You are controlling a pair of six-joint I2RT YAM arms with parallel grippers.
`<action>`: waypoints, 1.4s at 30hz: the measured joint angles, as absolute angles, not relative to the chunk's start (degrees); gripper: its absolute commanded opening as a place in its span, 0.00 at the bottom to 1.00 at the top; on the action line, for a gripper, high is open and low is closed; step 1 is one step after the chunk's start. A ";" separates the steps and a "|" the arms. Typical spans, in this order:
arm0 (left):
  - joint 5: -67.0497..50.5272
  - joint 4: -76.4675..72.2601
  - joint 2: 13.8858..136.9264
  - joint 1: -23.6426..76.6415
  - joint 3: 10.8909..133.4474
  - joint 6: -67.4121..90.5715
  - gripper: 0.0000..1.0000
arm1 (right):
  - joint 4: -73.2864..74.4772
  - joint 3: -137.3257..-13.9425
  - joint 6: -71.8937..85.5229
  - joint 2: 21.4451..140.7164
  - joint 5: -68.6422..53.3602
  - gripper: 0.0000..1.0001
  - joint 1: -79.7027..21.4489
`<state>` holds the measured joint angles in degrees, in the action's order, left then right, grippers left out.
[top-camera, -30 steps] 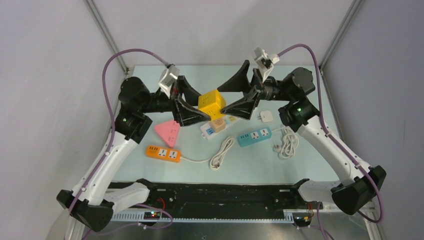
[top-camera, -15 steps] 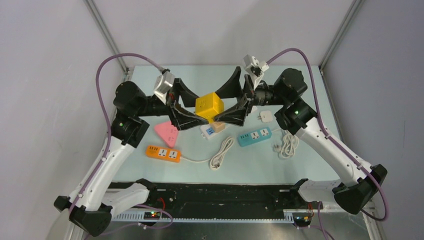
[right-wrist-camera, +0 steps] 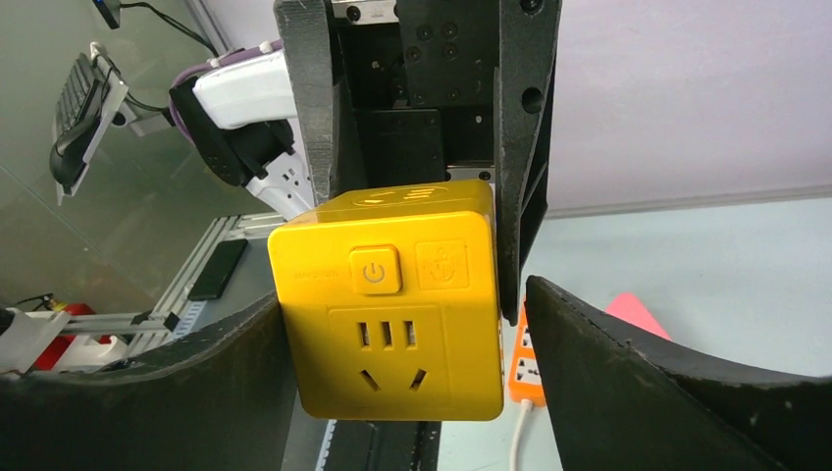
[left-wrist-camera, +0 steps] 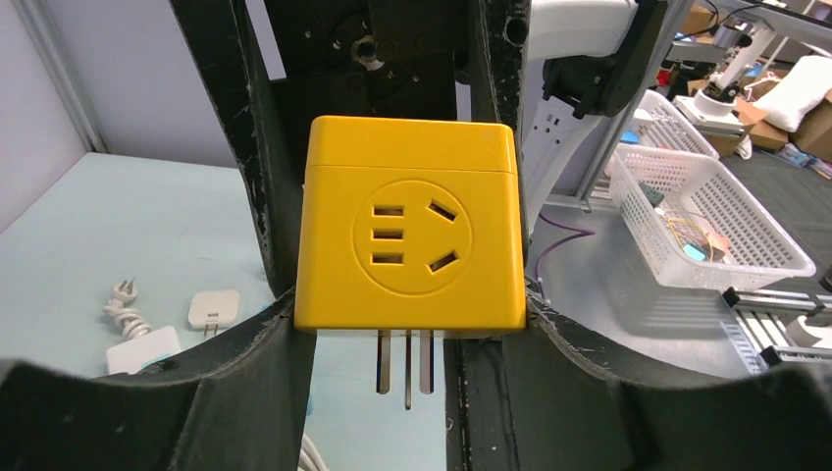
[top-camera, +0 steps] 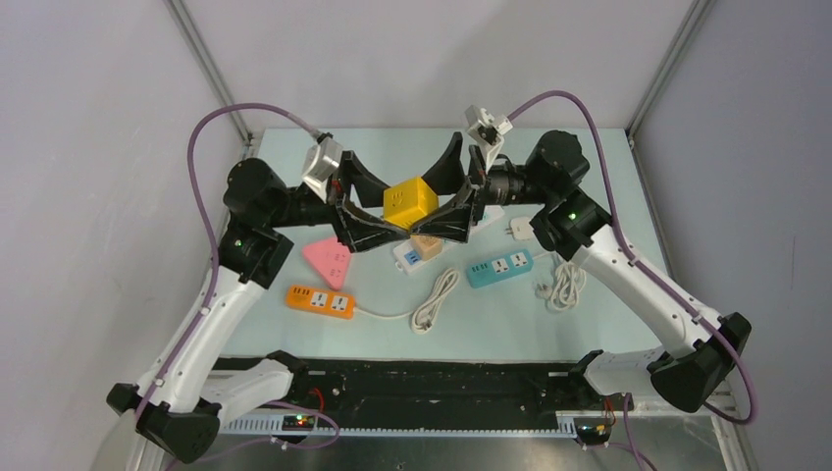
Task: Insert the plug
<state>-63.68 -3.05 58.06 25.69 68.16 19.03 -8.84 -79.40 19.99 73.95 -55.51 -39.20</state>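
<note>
A yellow cube plug adapter hangs in the air over the middle of the table. My left gripper is shut on it; in the left wrist view both my fingers press the cube's lower corners. Its three metal prongs point down. My right gripper is open around the same cube from the other side. In the right wrist view my left finger touches the cube, and a gap shows at my right finger.
Below lie a white power strip with a tan plug in it, a teal strip, an orange strip, a pink triangular socket, a white adapter and coiled white cables.
My right gripper has moved left and now has its open fingers around the yellow cube. My left arm shifted slightly, still holding the cube.
</note>
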 measured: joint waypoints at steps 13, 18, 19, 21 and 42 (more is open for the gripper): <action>-61.63 -1.78 58.65 25.32 67.92 20.21 0.61 | -9.72 -79.92 20.08 75.02 -54.94 0.00 -38.68; -60.66 -2.66 58.54 25.39 67.72 19.86 0.99 | -9.63 -79.92 21.98 75.05 -55.00 0.00 -38.61; -59.92 -2.94 58.28 25.41 67.44 19.46 0.99 | -9.47 -79.92 22.41 75.07 -55.02 0.00 -38.54; -58.02 -3.38 57.60 25.41 66.67 18.92 1.00 | -9.04 -79.92 23.33 75.07 -55.13 0.00 -38.30; -11.88 -4.62 45.56 23.92 55.81 15.44 1.00 | 4.01 -79.92 33.69 74.06 -49.71 0.00 -25.80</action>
